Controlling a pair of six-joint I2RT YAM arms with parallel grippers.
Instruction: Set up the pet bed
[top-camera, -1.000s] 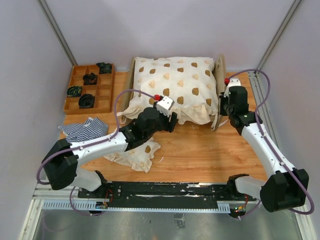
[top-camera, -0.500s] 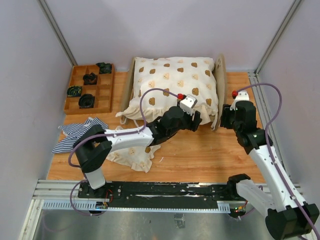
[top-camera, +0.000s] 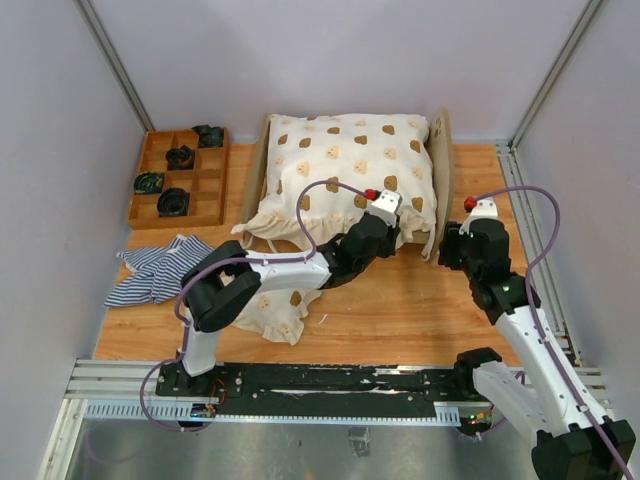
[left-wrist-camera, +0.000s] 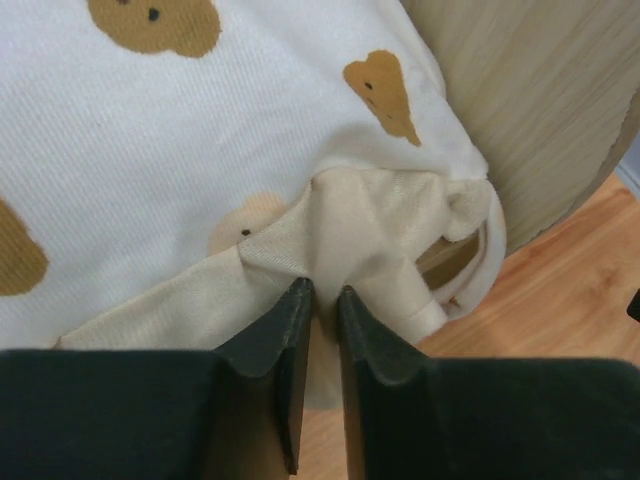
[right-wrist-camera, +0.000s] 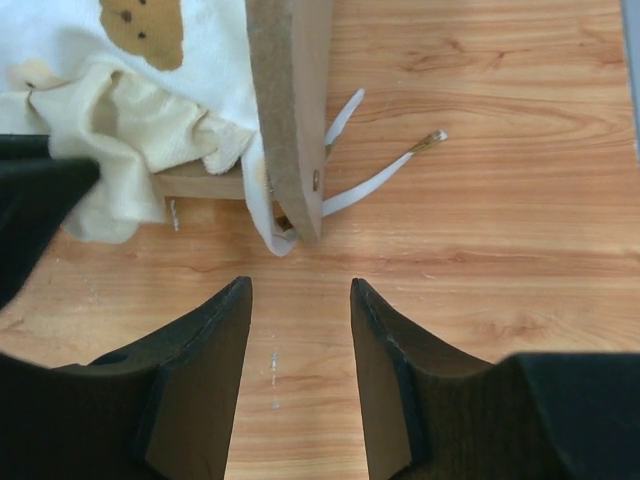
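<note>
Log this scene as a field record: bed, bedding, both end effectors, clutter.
Bed: light plywood pet bed frame, at the far middle of the wooden table
Cover: cream bear-print ruffled quilt, piled on the bed
Left end effector: closed on the quilt's near-right ruffle corner
Right end effector: open, empty, over bare table beside the bed's end board
Left side: brown wooden compartment tray; crumpled blue-and-white striped cloth

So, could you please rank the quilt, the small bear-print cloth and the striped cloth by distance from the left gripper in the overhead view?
1. The quilt, its near right corner pinched by the left gripper.
2. The small bear-print cloth, leftward on the table.
3. The striped cloth, at the far left edge.
</note>
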